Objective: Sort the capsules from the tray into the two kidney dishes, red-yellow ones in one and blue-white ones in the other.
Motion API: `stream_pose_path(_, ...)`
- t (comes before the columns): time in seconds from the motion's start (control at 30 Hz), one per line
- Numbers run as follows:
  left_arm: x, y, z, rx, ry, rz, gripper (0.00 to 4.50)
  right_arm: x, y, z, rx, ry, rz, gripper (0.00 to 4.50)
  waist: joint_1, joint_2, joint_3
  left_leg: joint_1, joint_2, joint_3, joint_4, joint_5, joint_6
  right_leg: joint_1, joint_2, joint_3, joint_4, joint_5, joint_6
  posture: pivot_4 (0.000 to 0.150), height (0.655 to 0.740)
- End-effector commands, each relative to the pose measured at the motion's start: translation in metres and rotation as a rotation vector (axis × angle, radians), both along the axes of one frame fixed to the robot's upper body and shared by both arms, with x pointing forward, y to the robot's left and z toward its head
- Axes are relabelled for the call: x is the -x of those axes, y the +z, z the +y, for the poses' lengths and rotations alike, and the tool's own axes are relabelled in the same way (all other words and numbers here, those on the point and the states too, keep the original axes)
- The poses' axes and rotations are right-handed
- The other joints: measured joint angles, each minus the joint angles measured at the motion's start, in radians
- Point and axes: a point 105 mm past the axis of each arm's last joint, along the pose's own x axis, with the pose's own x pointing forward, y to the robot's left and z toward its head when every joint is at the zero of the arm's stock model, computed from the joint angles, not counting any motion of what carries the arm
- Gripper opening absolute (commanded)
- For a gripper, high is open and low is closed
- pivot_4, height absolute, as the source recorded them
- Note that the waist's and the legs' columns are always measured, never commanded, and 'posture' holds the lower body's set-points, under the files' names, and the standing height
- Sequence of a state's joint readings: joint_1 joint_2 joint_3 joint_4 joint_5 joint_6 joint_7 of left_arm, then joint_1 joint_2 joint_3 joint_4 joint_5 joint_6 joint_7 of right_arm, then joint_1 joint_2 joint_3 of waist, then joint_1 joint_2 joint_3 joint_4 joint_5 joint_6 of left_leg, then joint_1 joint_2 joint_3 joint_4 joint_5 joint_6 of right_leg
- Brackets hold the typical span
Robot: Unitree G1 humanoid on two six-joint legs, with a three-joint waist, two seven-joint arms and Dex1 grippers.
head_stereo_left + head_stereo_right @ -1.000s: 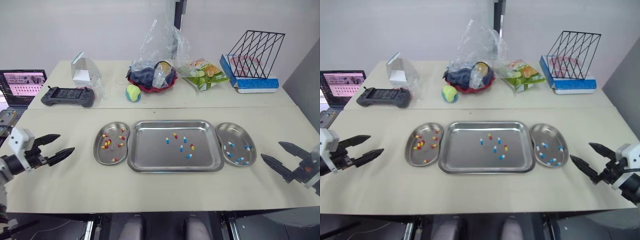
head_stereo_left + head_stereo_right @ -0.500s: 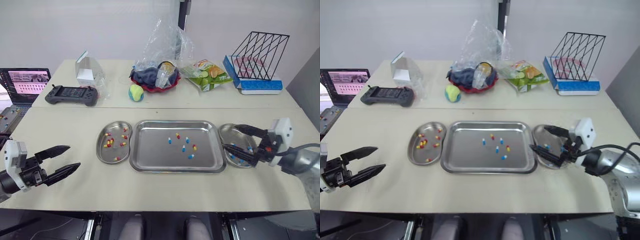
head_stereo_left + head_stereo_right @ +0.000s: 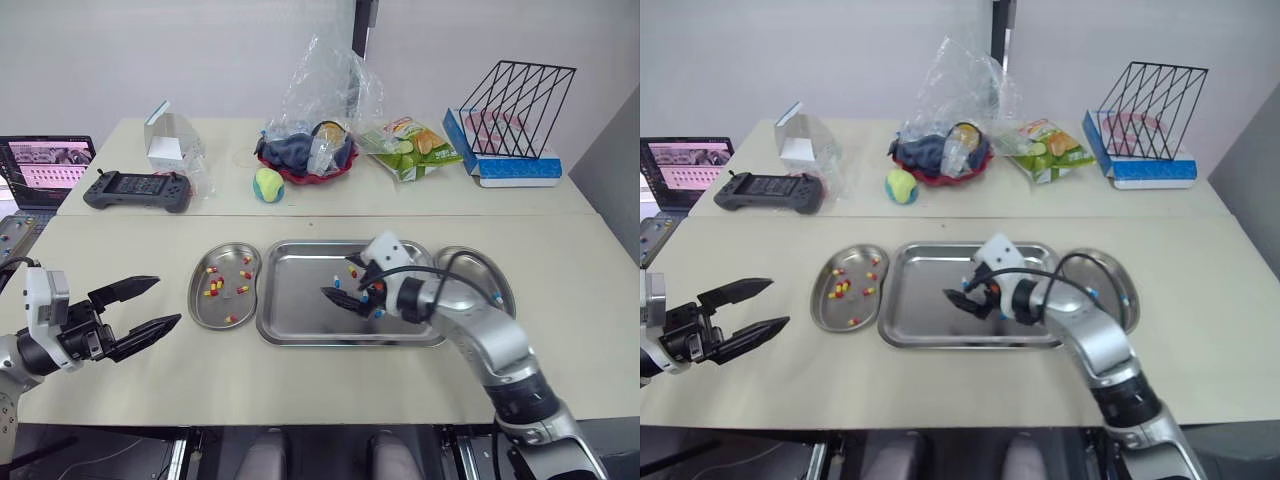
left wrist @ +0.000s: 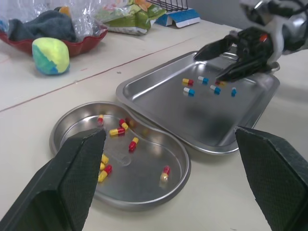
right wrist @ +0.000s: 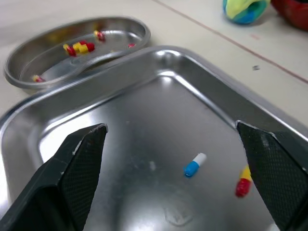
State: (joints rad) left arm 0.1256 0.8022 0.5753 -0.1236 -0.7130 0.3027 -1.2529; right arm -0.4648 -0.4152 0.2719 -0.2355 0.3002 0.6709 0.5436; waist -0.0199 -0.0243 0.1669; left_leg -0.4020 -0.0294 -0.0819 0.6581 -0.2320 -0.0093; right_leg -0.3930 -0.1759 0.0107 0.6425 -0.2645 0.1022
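The right gripper [image 3: 340, 280], empty with its fingers spread, has swung from the blue-white kidney dish [image 3: 487, 270] at centre right to the loose capsules [image 4: 188, 90] on the tray [image 3: 300, 305] at mid-frame, so another pick looks due, while the left gripper [image 3: 168, 300] waits open at lower left.

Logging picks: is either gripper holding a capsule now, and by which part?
Nothing is held. The right gripper is open over the tray; the left gripper is open too.

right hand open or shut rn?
Open: the right hand has both fingers spread wide above the tray; a blue-white capsule lies loose on it.
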Motion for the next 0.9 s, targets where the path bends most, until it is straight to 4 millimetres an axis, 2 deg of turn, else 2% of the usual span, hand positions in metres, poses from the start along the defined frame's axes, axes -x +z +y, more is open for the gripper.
stream_pose_path(0.03,0.001,0.011,0.000,-0.016,-0.001,-0.045,4.48,-0.009,0.001,0.003,0.020,-0.050,-0.018,4.50,0.001,0.000,0.000,0.000,0.000,0.000,0.000,0.000,0.000,0.000,0.000,0.000,0.000,0.000,0.000,0.150,0.7346)
stream_pose_path(0.13,0.002,0.009,-0.002,-0.023,-0.004,-0.047,4.48,-0.014,-0.002,0.006,0.011,-0.088,-0.002,4.50,-0.002,0.000,0.000,0.000,0.000,0.000,0.000,0.000,0.000,-0.001,0.000,0.000,0.000,0.000,0.000,0.150,0.7346)
stream_pose_path(0.23,0.002,0.009,-0.002,-0.024,-0.003,-0.048,4.50,-0.014,-0.006,0.008,0.022,-0.095,0.004,3.76,-0.003,0.000,0.000,0.000,0.000,0.000,0.000,0.000,0.000,-0.002,0.000,0.000,0.001,0.000,0.000,0.150,0.7346)
stream_pose_path(0.3,0.003,0.008,-0.002,-0.024,-0.002,-0.049,4.50,-0.014,-0.007,0.009,0.030,-0.093,0.003,2.93,-0.003,0.000,0.000,0.000,0.000,0.000,0.000,0.000,0.000,-0.002,0.000,0.000,0.001,0.000,0.000,0.150,0.7346)
stream_pose_path(0.33,0.003,0.008,-0.002,-0.025,-0.003,-0.049,4.50,-0.014,-0.008,0.009,0.032,-0.091,0.005,2.70,-0.004,0.000,0.000,0.000,0.000,0.000,0.000,0.000,0.000,-0.002,0.000,0.000,0.001,0.000,0.000,0.150,0.7346)
stream_pose_path(0.6,0.004,0.005,-0.003,-0.035,-0.012,-0.055,4.50,-0.016,-0.017,0.004,0.062,-0.124,0.038,2.70,-0.005,0.000,0.000,0.000,0.000,0.000,0.000,0.000,0.000,-0.002,0.000,0.000,0.001,0.000,0.000,0.150,0.7346)
stream_pose_path(0.9,0.004,0.003,-0.001,-0.062,-0.010,-0.064,4.50,-0.019,-0.025,0.009,0.059,-0.137,0.077,2.70,-0.013,0.000,0.000,-0.001,0.001,0.000,-0.001,0.000,0.000,-0.002,0.001,0.000,0.001,0.000,0.000,0.150,0.7346)
